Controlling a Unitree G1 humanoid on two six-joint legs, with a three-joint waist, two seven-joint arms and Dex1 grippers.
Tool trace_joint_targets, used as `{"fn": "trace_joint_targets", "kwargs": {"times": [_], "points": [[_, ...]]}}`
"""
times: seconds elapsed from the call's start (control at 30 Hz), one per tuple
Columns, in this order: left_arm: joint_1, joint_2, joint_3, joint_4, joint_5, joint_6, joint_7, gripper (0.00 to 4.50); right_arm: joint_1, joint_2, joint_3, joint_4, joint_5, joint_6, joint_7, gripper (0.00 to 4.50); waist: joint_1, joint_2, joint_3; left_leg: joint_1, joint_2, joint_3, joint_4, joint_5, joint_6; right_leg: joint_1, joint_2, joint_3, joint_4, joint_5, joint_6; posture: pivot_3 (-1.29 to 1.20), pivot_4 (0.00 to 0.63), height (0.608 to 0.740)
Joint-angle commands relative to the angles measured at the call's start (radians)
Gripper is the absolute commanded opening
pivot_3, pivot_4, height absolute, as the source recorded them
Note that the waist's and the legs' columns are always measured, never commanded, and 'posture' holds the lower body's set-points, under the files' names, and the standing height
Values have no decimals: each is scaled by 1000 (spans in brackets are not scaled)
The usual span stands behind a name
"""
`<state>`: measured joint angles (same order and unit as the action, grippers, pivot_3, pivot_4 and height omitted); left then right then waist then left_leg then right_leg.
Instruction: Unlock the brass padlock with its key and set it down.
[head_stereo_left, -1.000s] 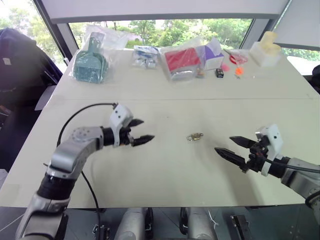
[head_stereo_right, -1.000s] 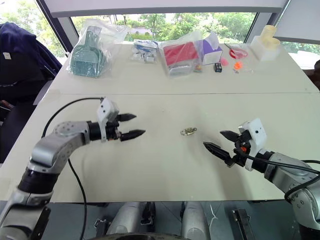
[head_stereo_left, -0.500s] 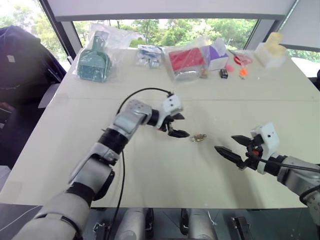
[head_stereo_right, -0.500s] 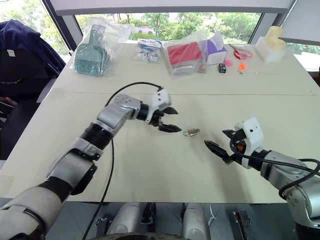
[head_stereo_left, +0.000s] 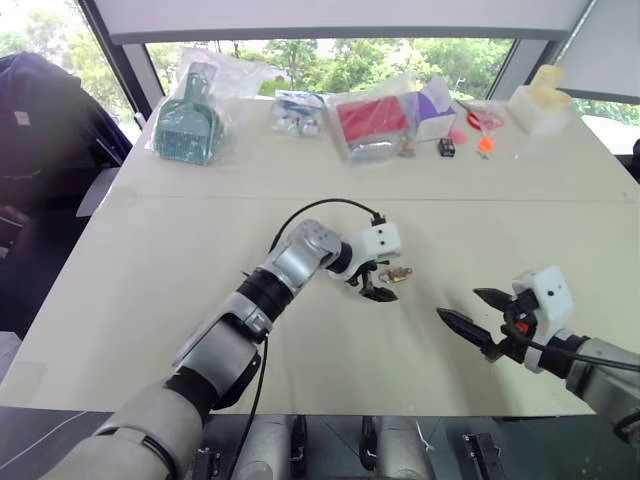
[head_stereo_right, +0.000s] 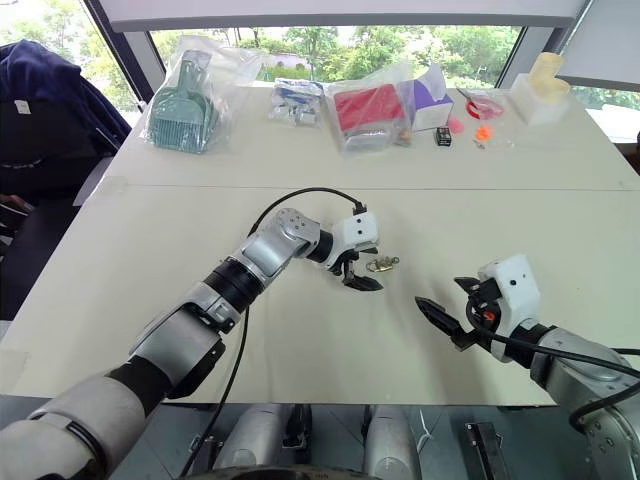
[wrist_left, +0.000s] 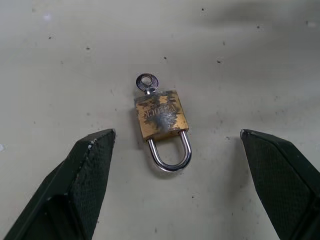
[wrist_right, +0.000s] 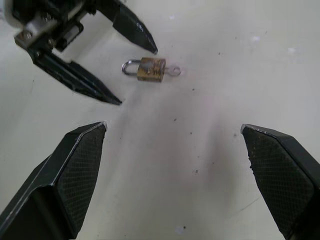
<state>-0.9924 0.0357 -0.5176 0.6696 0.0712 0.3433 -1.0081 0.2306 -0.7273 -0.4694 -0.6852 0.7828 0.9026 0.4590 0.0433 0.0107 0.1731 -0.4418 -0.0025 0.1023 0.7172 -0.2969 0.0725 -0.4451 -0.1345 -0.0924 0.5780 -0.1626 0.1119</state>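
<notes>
The brass padlock (wrist_left: 161, 116) lies flat on the cream table (head_stereo_left: 200, 300), silvery shackle closed. The key (wrist_left: 146, 82) sticks out of its bottom end. My left gripper (head_stereo_left: 378, 282) hovers open just beside the padlock (head_stereo_left: 397, 273), its jaws spread wide on either side of the shackle end and touching nothing. In the right wrist view the same left gripper (wrist_right: 137, 75) sits right next to the padlock (wrist_right: 151, 69) and key (wrist_right: 174, 71). My right gripper (head_stereo_left: 460, 305) stands open and empty, nearer the table's front edge and well to the right of the padlock.
Along the far side of the table lie a bagged teal dustpan (head_stereo_left: 183, 125), a bagged red pack (head_stereo_left: 365, 118), a purple box (head_stereo_left: 430, 105), a small black box (head_stereo_left: 439, 147) and a pale block (head_stereo_left: 540, 100). A seam (head_stereo_left: 500, 198) crosses the table.
My left arm has swung to the right and slightly down, bringing its open gripper up to the padlock. The padlock has not moved, and the right gripper has barely shifted.
</notes>
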Motion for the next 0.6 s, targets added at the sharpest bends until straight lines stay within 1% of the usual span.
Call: {"fn": "trace_joint_targets", "kwargs": {"times": [0.03, 0.07, 0.17, 0.33, 0.4, 0.47, 0.5, 0.6], "points": [[21, -26, -12, 16, 37, -4, 42, 4183, -15, -14, -34, -30, 21, 3, -5, 4472, 0, 0, 0, 0, 0, 0, 0, 0, 0, 0, 0, 0, 0, 0, 0, 0, 150, 735], [23, -33, -10, 21, 42, -4, 53, 4183, -18, -14, -32, -30, 22, 5, -6, 4472, 0, 0, 0, 0, 0, 0, 0, 0, 0, 1, 0, 0, 0, 0, 0, 0, 150, 735], [33, -61, -5, 40, 50, 6, 87, 3368, -33, -11, -20, -27, 19, 5, -11, 4500, 1, 0, 0, 0, 0, 0, 1, 0, 0, 1, 0, 0, 0, 0, 0, 0, 150, 735], [58, -56, -28, 44, 89, 4, 101, 1510, -39, -6, -19, -28, 22, 6, -16, 4500, 0, -1, -1, 1, 0, 0, 1, 0, 0, 1, 0, 0, 0, 0, 0, 0, 150, 735], [75, -33, -39, 15, 100, 0, 86, 828, -39, -4, -20, -29, 25, 7, -16, 4500, -2, -1, -1, 1, 0, 0, 1, 0, 0, 2, 0, 0, 0, 0, 0, 0, 150, 735], [89, -2, -48, -23, 107, -17, 62, 779, -43, -1, -20, -28, 32, 8, -18, 4500, -4, -1, -2, 1, 0, 0, 1, 0, 0, 2, 0, 0, 0, 0, 0, 0, 150, 735], [94, 15, -33, -52, 94, -48, 52, 779, -52, 10, -19, -24, 49, 11, -24, 4500, -6, -1, -2, 1, 0, 0, 1, 0, 0, 1, 0, 0, 0, 0, 0, 0, 150, 735], [96, 47, 55, -139, 18, -179, 37, 779, -96, 71, -24, -1, 136, 19, -59, 4500, -15, -1, -2, 2, 1, 0, -1, 0, 0, 0, 0, 0, 0, 0, 0, 0, 150, 735]]}}
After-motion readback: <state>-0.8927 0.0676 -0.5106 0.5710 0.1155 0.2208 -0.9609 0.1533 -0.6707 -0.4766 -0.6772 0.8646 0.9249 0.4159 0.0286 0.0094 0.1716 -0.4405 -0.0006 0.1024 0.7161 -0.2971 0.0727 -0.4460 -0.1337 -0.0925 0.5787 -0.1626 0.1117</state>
